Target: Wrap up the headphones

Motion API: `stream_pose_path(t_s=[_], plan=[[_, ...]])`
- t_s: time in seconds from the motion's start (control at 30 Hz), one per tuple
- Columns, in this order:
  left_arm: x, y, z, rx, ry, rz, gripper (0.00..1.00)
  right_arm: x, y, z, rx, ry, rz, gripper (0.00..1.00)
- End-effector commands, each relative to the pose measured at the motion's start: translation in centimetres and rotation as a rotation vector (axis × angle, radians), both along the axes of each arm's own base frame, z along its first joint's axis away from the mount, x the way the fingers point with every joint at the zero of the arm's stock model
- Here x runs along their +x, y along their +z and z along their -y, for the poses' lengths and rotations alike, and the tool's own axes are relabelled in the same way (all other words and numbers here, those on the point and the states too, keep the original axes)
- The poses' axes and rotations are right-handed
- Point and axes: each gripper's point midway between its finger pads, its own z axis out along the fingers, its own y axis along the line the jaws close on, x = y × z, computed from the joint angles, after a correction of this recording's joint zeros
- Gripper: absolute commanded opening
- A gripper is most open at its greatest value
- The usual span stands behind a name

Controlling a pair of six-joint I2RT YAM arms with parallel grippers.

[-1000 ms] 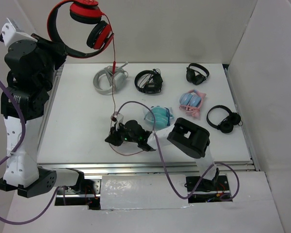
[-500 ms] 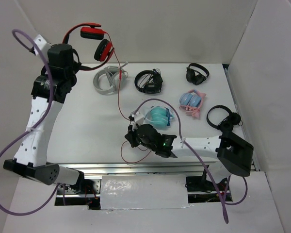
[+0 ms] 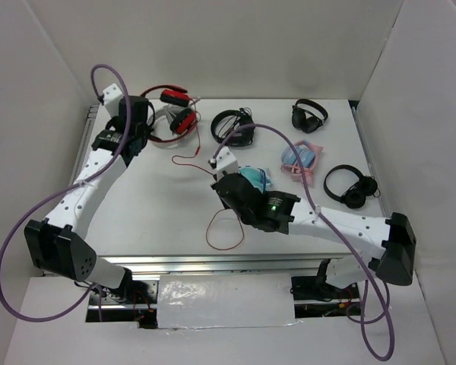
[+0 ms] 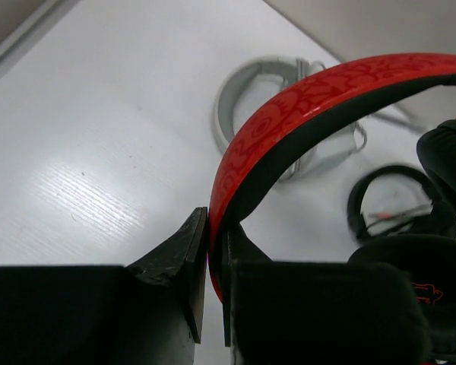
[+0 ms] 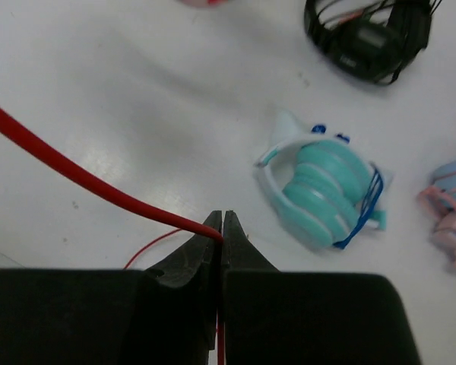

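The red headphones (image 3: 176,110) hang at the back left of the table, over the light grey headphones (image 4: 262,95). My left gripper (image 3: 144,128) is shut on their red-and-black headband (image 4: 289,110); a black ear pad (image 4: 399,277) fills the lower right of the left wrist view. The thin red cable (image 3: 190,157) runs from the earcups across the table to my right gripper (image 3: 219,185). My right gripper (image 5: 222,222) is shut on the cable (image 5: 76,171). The rest of the cable lies in a loop (image 3: 224,228) near the front.
Teal headphones (image 3: 252,181) lie right beside my right gripper and show in the right wrist view (image 5: 327,190). Black headphones (image 3: 234,127) are at back centre, another black pair (image 3: 308,115) at back right, a pink-and-blue pair (image 3: 300,160) and a third black pair (image 3: 351,186) on the right.
My left arm has swung down from high up and brought the red headphones low at the back left. My right gripper has moved right and back, drawing the cable with it.
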Motion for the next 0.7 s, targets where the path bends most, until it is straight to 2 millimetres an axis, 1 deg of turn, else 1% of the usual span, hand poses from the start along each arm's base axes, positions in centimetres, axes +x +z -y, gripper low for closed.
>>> stream_pose_path(t_s=[0.0, 0.03, 0.07, 0.1, 0.13, 0.17, 0.2, 0.23, 0.27, 0.3, 0.33, 0.37, 0.4, 0.43, 0.47, 0.5, 0.53, 0.57, 0.6, 0.63, 0.67], plan=[[2.3, 3.7, 4.1, 0.002, -0.191, 0.190, 0.00, 0.6, 5.1, 1.3, -0.088, 0.038, 0.129, 0.00], [2.5, 4.0, 5.4, -0.007, -0.252, 0.218, 0.00, 0.8, 6.2, 1.1, -0.094, 0.053, 0.156, 0.00], [2.5, 3.8, 6.1, 0.006, -0.296, 0.223, 0.00, 1.0, 6.9, 1.1, -0.116, 0.070, 0.180, 0.00], [2.3, 2.4, 7.1, 0.035, -0.352, 0.203, 0.00, 1.4, 7.5, 1.1, -0.113, 0.071, 0.194, 0.00], [2.2, 3.4, 7.9, 0.033, -0.399, 0.256, 0.00, 1.8, 8.2, 1.2, -0.111, 0.067, 0.210, 0.00], [1.6, 1.9, 9.3, 0.023, -0.480, 0.239, 0.00, 2.2, 9.3, 1.3, -0.105, 0.063, 0.232, 0.00], [1.0, 2.1, 10.1, 0.040, -0.537, 0.257, 0.00, 3.1, 9.8, 1.8, -0.096, 0.043, 0.239, 0.00], [0.9, 3.0, 10.9, 0.042, -0.576, 0.309, 0.00, 3.6, 10.7, 2.1, -0.080, 0.029, 0.249, 0.00], [0.2, 1.6, 11.6, 0.054, -0.640, 0.292, 0.00, 4.1, 11.4, 2.5, -0.070, 0.019, 0.259, 0.00], [-0.4, 1.5, 12.4, 0.062, -0.685, 0.299, 0.00, 4.5, 11.8, 2.8, -0.063, 0.014, 0.262, 0.00], [-1.1, 1.8, 13.0, 0.069, -0.728, 0.316, 0.00, 5.3, 12.5, 3.4, -0.047, 0.004, 0.269, 0.00], [-1.6, 1.0, 13.6, 0.097, -0.777, 0.308, 0.00, 5.6, 12.8, 3.7, -0.046, 0.009, 0.275, 0.00], [-2.6, 1.1, 14.9, 0.098, -0.845, 0.321, 0.00, 6.4, 13.5, 4.4, -0.044, -0.004, 0.290, 0.00], [-3.2, 0.7, 15.4, 0.111, -0.871, 0.315, 0.00, 6.9, 14.0, 4.9, -0.041, -0.017, 0.298, 0.00], [-3.6, -0.3, 15.7, 0.122, -0.890, 0.298, 0.00, 7.4, 14.4, 5.2, -0.037, -0.025, 0.308, 0.00], [-4.4, -0.6, 16.6, 0.152, -0.933, 0.294, 0.00, 7.9, 14.5, 5.5, -0.042, -0.029, 0.306, 0.00], [-5.0, -0.7, 17.2, 0.164, -0.956, 0.296, 0.00, 8.5, 15.6, 6.0, -0.031, -0.036, 0.321, 0.00], [-5.5, -1.2, 17.6, 0.178, -0.982, 0.288, 0.00, 9.4, 15.9, 6.6, -0.031, -0.049, 0.320, 0.00], [-6.2, -1.6, 18.6, 0.203, -1.030, 0.280, 0.00, 9.9, 15.6, 6.6, -0.049, -0.044, 0.305, 0.00], [-6.9, -1.9, 19.4, 0.211, -1.069, 0.274, 0.00, 10.3, 16.7, 6.7, -0.042, -0.050, 0.322, 0.00], [-7.3, -2.2, 19.8, 0.239, -1.095, 0.268, 0.00, 11.1, 16.9, 7.2, -0.052, -0.069, 0.323, 0.00]])
